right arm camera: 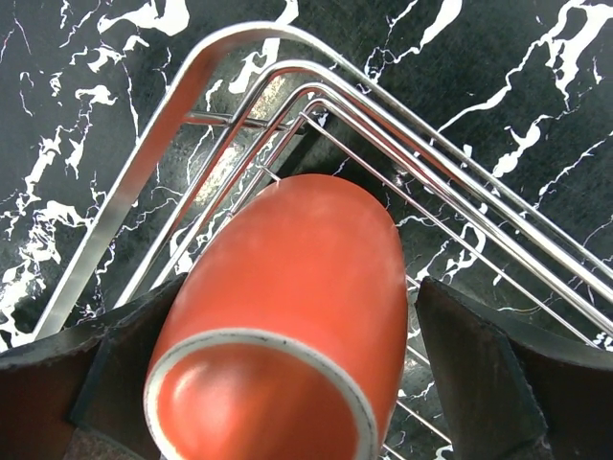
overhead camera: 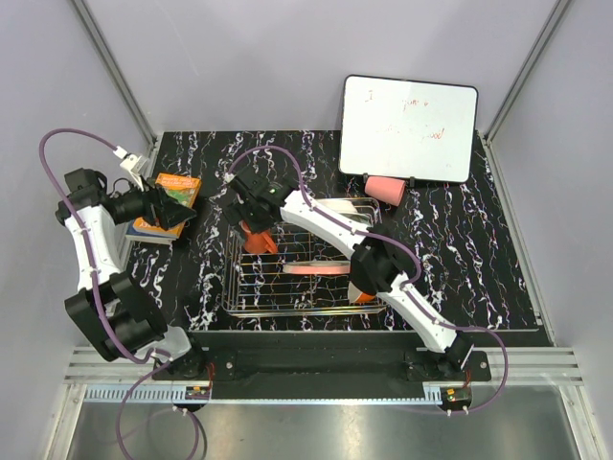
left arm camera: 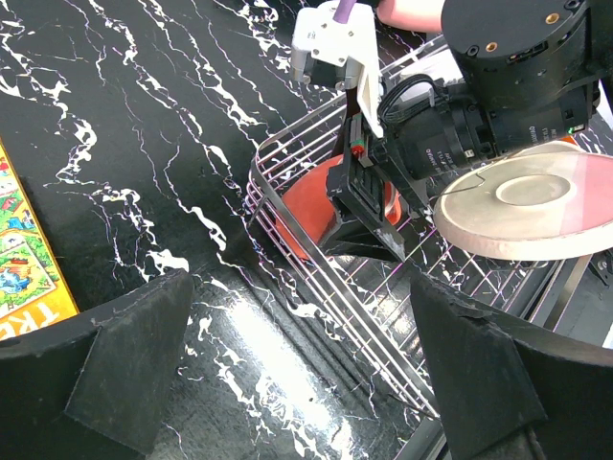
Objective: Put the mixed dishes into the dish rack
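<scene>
Step, likely: setting orange-red mug [right arm camera: 287, 287] into dish rack [right arm camera: 172, 115], far-left corner. Mug rests on wires between spread fingers of right gripper [overhead camera: 251, 217], unpinched. Left gripper [left arm camera: 297, 335] spread, empty. Next: lift right arm clear without nudging mug.

The silver wire rack [overhead camera: 278, 292] sits mid-table, prongs up. There's the orange-red mug [right arm camera: 287, 316], tipped over in the rack's far-left corner, with its base and pale foot ring showing. The pink-and-cream plate [left arm camera: 527, 206] stands on edge among the prongs. The pink cup [overhead camera: 385, 189] lies on its side outside, just beyond the far-right corner.
</scene>
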Controlling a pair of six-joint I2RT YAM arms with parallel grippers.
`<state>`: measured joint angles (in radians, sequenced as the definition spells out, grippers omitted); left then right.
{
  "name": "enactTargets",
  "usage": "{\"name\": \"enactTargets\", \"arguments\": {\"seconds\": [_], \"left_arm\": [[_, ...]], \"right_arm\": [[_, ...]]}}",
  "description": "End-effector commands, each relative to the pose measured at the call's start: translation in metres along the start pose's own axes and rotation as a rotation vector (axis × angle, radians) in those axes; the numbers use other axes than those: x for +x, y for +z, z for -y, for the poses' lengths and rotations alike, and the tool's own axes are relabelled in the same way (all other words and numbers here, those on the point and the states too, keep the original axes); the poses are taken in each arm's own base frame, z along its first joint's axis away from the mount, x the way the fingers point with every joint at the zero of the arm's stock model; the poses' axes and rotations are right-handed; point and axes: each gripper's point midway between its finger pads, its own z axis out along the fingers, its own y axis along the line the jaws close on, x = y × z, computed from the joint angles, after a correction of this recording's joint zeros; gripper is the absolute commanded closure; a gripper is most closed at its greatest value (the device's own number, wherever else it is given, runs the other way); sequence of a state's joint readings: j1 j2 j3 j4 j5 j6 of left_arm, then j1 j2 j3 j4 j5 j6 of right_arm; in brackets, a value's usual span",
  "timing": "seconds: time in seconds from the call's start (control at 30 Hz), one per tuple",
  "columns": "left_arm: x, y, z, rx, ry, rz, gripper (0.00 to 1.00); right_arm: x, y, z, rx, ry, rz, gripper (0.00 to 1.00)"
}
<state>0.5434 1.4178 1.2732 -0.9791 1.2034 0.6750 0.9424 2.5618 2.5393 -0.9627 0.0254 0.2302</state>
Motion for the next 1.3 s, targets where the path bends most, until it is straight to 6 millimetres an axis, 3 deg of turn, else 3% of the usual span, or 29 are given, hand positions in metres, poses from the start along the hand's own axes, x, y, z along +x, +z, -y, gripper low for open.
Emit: {"name": "enactTargets", "arguments": {"seconds": [0.0, 0.23, 0.33, 0.5, 0.53, 0.6, 0.63, 0.7, 0.73, 0.83, 0.87, 0.9, 0.93, 1.07, 1.2, 1.27], "left_arm": [[-0.01, -0.002, 0.002, 0.022, 0.048, 0.035, 0.01], [-0.014, -0.004, 0.002, 0.011, 0.047, 0.03, 0.01], [-0.017, -0.004, 0.004, 0.016, 0.046, 0.035, 0.01], [-0.023, -0.006, 0.008, 0.021, 0.049, 0.046, 0.01], [-0.024, -0.006, 0.008, 0.018, 0.055, 0.045, 0.01], [-0.023, -0.007, 0.008, 0.007, 0.059, 0.039, 0.01], [-0.023, -0.007, 0.008, 0.004, 0.059, 0.037, 0.01], [-0.022, -0.008, 0.007, 0.001, 0.056, 0.035, 0.01], [-0.022, -0.007, 0.007, 0.003, 0.052, 0.033, 0.01], [-0.021, -0.006, 0.007, 0.011, 0.047, 0.036, 0.01], [-0.021, -0.006, 0.007, 0.011, 0.045, 0.036, 0.01], [-0.021, -0.006, 0.006, 0.012, 0.041, 0.035, 0.01], [-0.02, -0.006, 0.006, 0.011, 0.036, 0.035, 0.01], [-0.021, -0.005, 0.005, 0.018, 0.024, 0.035, 0.01], [-0.02, -0.004, 0.003, 0.021, 0.004, 0.032, 0.01], [-0.016, -0.002, 0.002, 0.017, -0.014, 0.02, 0.01]], "right_arm": [[-0.04, -0.046, -0.002, 0.009, -0.027, 0.133, 0.0], [-0.073, -0.115, 0.016, 0.096, -0.08, 0.262, 0.0], [-0.075, -0.129, 0.021, 0.104, -0.085, 0.27, 0.0], [-0.073, -0.132, 0.031, 0.151, -0.082, 0.263, 0.0], [-0.08, -0.145, 0.039, 0.177, -0.074, 0.29, 0.0], [-0.092, -0.165, 0.068, 0.246, -0.019, 0.337, 0.0], [-0.103, -0.189, 0.106, 0.284, 0.086, 0.382, 0.0], [-0.107, -0.208, 0.148, 0.318, 0.231, 0.422, 0.0], [-0.106, -0.228, 0.197, 0.373, 0.324, 0.466, 0.0], [-0.094, -0.262, 0.258, 0.409, 0.512, 0.591, 0.0], [-0.084, -0.275, 0.294, 0.426, 0.59, 0.625, 0.0], [-0.08, -0.3, 0.302, 0.412, 0.668, 0.702, 0.0], [-0.055, -0.291, 0.336, 0.456, 0.742, 0.705, 0.05], [-0.008, -0.285, 0.37, 0.497, 0.883, 0.717, 0.13], [0.03, -0.249, 0.382, 0.494, 0.954, 0.628, 0.13], [0.039, -0.238, 0.387, 0.485, 0.987, 0.618, 0.16]]}}
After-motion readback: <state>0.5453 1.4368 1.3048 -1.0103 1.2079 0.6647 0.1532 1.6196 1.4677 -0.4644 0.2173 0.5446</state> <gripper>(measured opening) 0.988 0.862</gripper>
